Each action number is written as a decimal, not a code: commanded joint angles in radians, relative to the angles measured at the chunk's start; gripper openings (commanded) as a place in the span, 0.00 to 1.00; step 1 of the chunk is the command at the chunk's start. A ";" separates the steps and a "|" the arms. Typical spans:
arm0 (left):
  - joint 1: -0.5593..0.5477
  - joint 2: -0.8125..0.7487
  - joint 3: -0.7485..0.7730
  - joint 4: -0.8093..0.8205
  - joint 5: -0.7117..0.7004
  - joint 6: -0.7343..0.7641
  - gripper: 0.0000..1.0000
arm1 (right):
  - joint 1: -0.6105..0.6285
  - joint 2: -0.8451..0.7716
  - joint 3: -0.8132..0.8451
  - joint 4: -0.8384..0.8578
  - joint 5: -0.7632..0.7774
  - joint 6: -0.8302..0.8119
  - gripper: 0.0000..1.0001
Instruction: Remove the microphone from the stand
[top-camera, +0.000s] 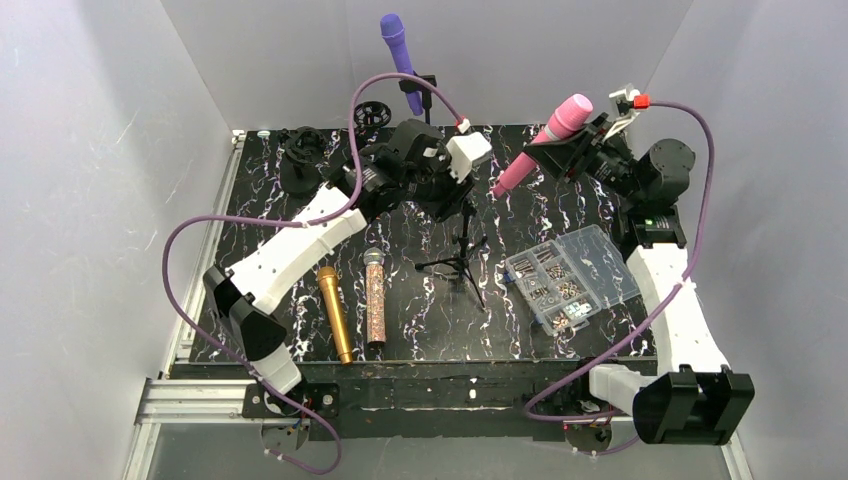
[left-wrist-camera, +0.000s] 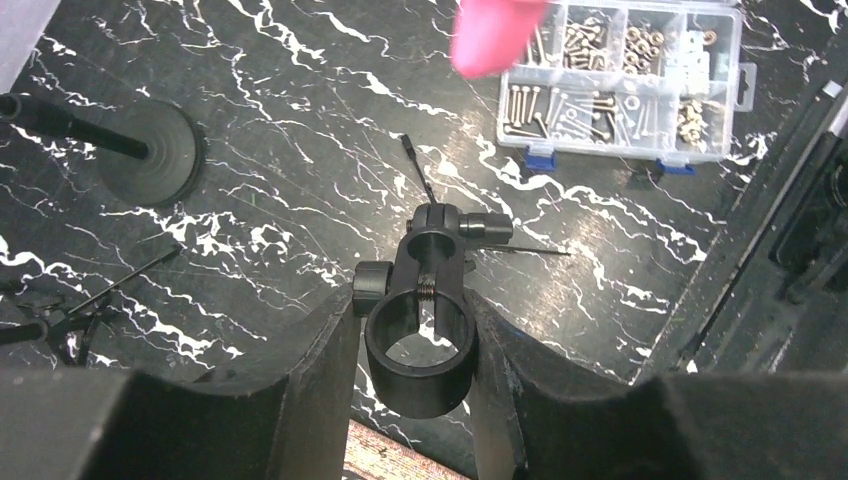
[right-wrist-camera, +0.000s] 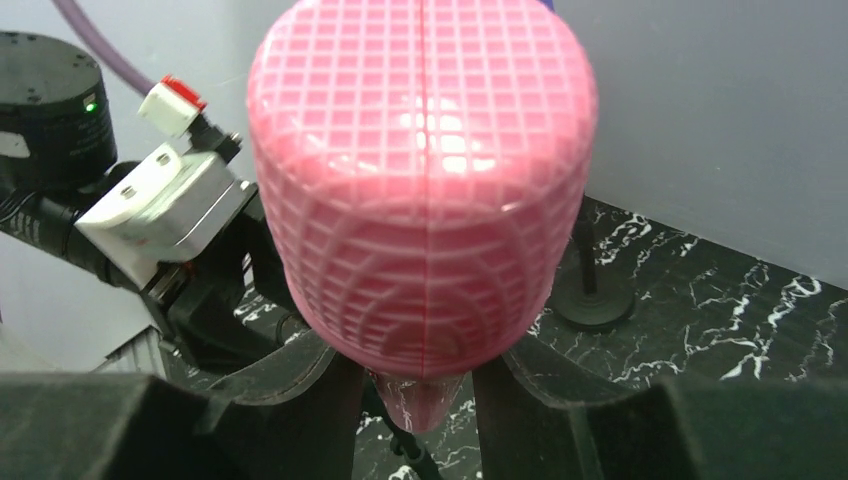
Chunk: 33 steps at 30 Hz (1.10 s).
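My right gripper (top-camera: 556, 150) is shut on the handle of a pink microphone (top-camera: 545, 143) and holds it in the air, tilted, right of the stand and free of it. In the right wrist view its mesh head (right-wrist-camera: 420, 190) fills the frame, with the handle between my fingers (right-wrist-camera: 335, 400). The small black tripod stand (top-camera: 460, 258) stands mid-table. My left gripper (top-camera: 458, 203) is shut on its empty ring clip (left-wrist-camera: 420, 345) at the top. The microphone's tail end (left-wrist-camera: 495, 35) hangs above the table in the left wrist view.
A clear box of screws (top-camera: 570, 277) lies right of the stand. A gold microphone (top-camera: 335, 312) and a glittery one (top-camera: 375, 297) lie at the front left. A purple microphone (top-camera: 400, 60) sits in a stand at the back. A round-base stand (top-camera: 300, 160) is at the back left.
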 joint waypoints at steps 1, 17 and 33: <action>0.016 0.067 0.050 -0.027 -0.119 -0.041 0.00 | -0.013 -0.072 0.034 -0.114 0.018 -0.115 0.01; 0.009 0.123 0.084 -0.025 -0.099 -0.086 0.30 | -0.015 -0.180 0.019 -0.330 -0.038 -0.214 0.01; 0.008 0.022 0.209 -0.116 0.028 0.044 0.98 | -0.016 -0.221 0.034 -0.455 -0.138 -0.259 0.01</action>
